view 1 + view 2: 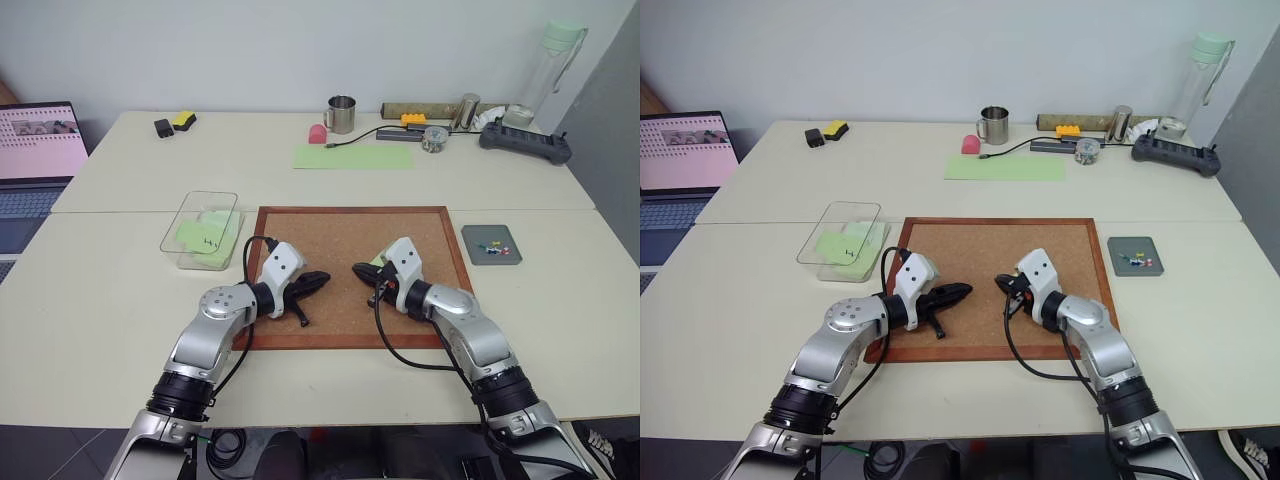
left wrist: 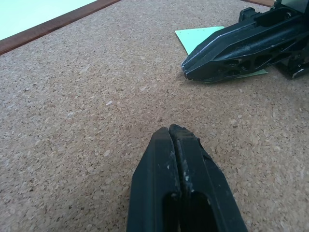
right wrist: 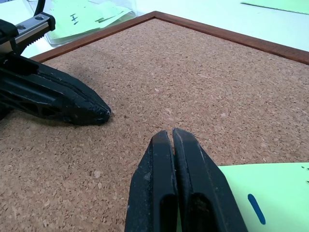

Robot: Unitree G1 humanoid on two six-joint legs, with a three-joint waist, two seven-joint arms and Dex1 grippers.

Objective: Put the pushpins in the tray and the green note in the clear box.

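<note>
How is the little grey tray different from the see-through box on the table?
The tray is dark grey and opaque; the clear box is transparent. The tray is smaller and flatter, the clear box larger with taller walls. The tray holds tiny pushpins; the clear box holds green paper notes. They sit on opposite sides of the corkboard. Both are rectangular and rest on the table.
</note>
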